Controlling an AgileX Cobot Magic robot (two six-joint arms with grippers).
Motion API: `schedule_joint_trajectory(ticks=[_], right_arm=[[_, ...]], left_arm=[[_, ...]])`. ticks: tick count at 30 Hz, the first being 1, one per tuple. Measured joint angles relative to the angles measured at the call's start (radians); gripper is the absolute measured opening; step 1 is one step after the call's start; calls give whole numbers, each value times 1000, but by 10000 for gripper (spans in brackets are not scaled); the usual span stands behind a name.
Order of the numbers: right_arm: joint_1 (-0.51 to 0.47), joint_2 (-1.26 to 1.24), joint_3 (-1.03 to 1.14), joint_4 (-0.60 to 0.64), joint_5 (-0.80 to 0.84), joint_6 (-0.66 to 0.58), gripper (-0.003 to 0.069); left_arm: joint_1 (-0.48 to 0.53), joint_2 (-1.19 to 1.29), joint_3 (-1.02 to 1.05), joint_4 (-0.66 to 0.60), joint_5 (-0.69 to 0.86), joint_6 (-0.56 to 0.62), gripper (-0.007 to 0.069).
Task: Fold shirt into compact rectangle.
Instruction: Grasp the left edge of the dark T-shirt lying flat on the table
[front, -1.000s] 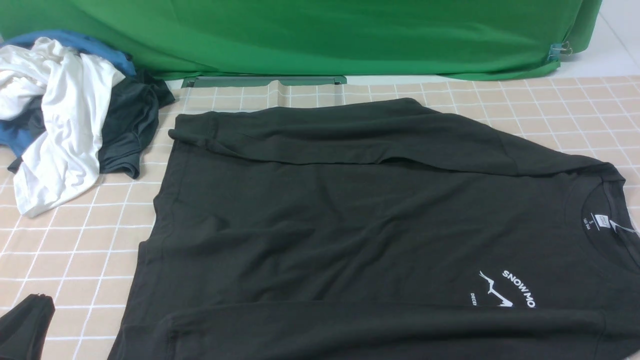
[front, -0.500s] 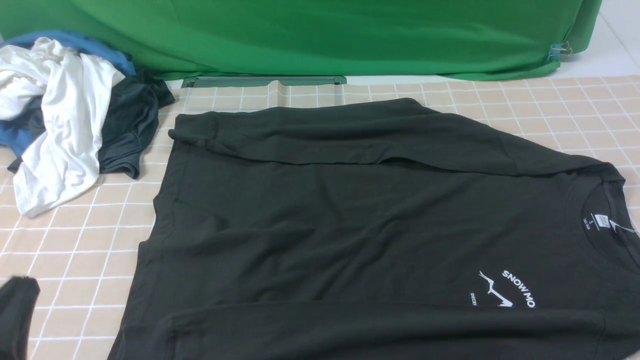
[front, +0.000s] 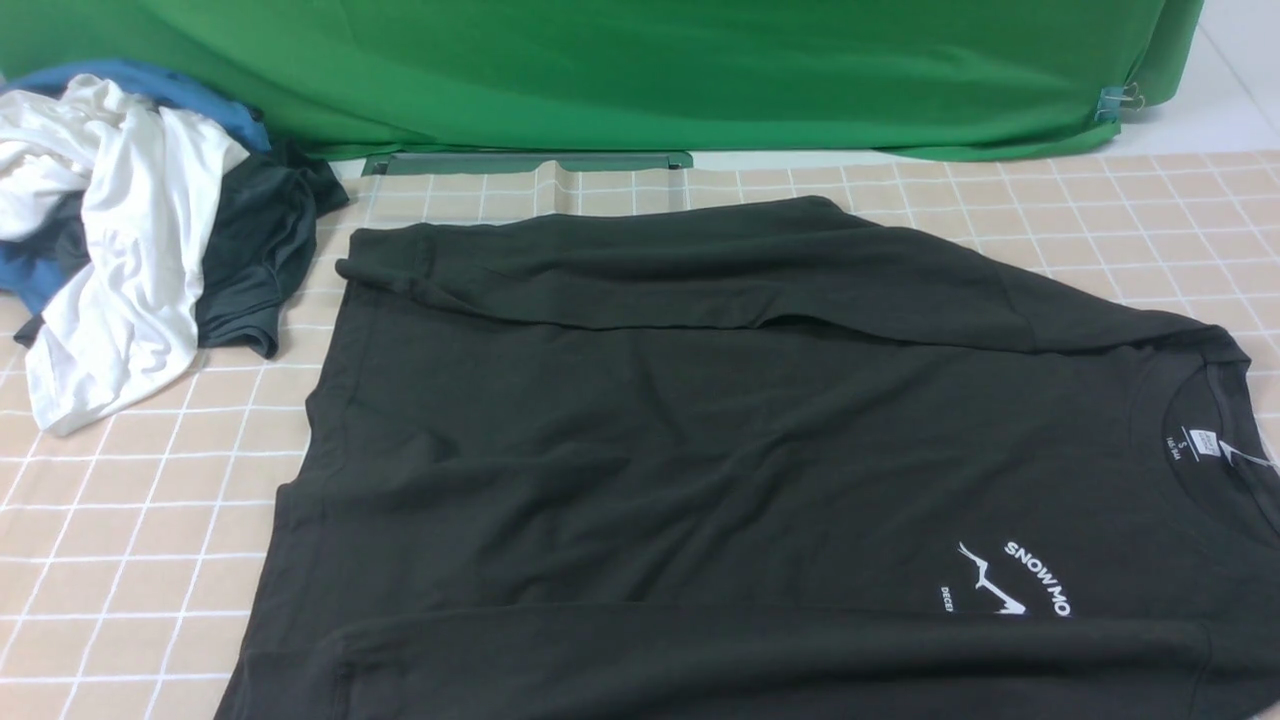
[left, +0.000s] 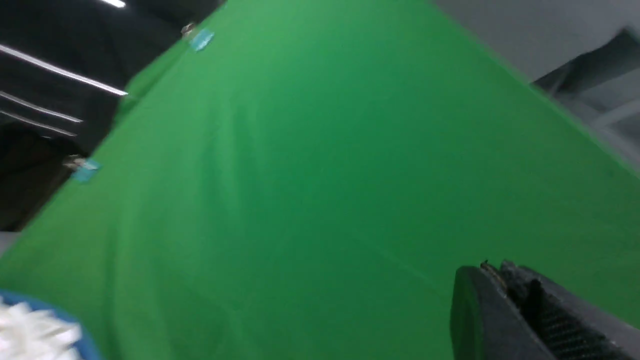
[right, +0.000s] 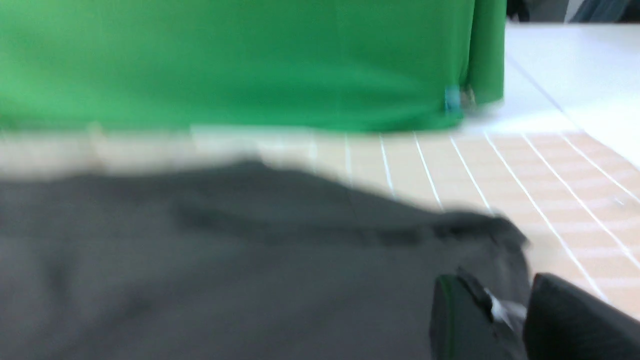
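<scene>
**One black shirt (front: 700, 450) lay flat on the checked tablecloth (front: 150, 500), collar to the right and hem to the left.**

Both of its long sleeves were folded in across the body, and its one white chest print (front: 1010, 580) and one neck label (front: 1209, 444) faced up. Three other garments were heaped at far left: white (front: 130, 260), blue (front: 150, 85) and dark grey-teal (front: 255, 250). The right gripper (right: 515, 300) hung near the collar with its fingers slightly parted. The left gripper (left: 495, 285) was shut and empty.

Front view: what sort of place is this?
Likely a filming or test setup: a green backdrop cloth clipped up behind a beige checked tablecloth, with a black long-sleeved shirt laid flat.
</scene>
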Motion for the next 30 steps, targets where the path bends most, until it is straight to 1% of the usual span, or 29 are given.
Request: schedule_joint_trajectory(ticks=[1, 3, 5, 7, 9, 11, 12, 13, 14, 15, 16, 17, 18, 20, 21, 22, 23, 25, 26, 27, 30], right_arm=[[0, 0, 0, 9, -54, 59, 239], [0, 0, 0, 15, -154, 130, 239], [0, 0, 0, 18, -226, 152, 237], [0, 0, 0, 20, -285, 159, 237], [0, 0, 0, 20, -310, 171, 237], [0, 0, 0, 21, -335, 190, 237], [0, 0, 0, 21, -359, 209, 237], [0, 0, 0, 21, -363, 209, 237], [0, -1, 0, 21, -372, 240, 234], [8, 0, -26, 21, -315, 295, 213], [8, 1, -33, 20, -301, 302, 207], [30, 16, -106, 9, -151, 320, 136], [49, 36, -167, 4, -53, 301, 90], [92, 96, -290, -2, 111, 216, 49], [121, 153, -373, -6, 228, 150, 39], [145, 187, -414, -7, 283, 121, 38], [182, 260, -489, -11, 392, 73, 38], [236, 372, -584, -13, 533, 16, 38], [254, 418, -618, -14, 583, -4, 38], [292, 480, -657, -15, 638, -32, 38], [363, 592, -699, -14, 682, -70, 38]], left_arm=[[0, 15, -52, 22, 68, -22, 22], [0, 82, -188, 65, 293, -37, 22], [0, 206, -344, 109, 553, -10, 22], [0, 394, -504, 132, 845, 65, 22], [0, 547, -587, 135, 1051, 145, 22], [0, 663, -623, 135, 1169, 210, 22], [0, 771, -635, 133, 1240, 257, 22], [0, 785, -636, 132, 1258, 273, 22], [-1, 869, -636, 128, 1297, 295, 22], [-2, 953, -629, 120, 1317, 320, 22], [-4, 964, -627, 119, 1320, 323, 22], [-12, 1036, -616, 113, 1323, 340, 22], [-24, 1075, -610, 116, 1317, 342, 21], [-53, 1136, -603, 140, 1306, 319, 17], [-74, 1169, -603, 165, 1298, 302, 15], [-85, 1195, -603, 176, 1293, 296, 15], [-103, 1233, -603, 199, 1289, 287, 15], [-121, 1287, -602, 220, 1284, 273, 15], [-124, 1308, -602, 226, 1279, 267, 17], [-125, 1341, -602, 232, 1265, 260, 20], [-125, 1392, -602, 253, 1239, 256, 36]])
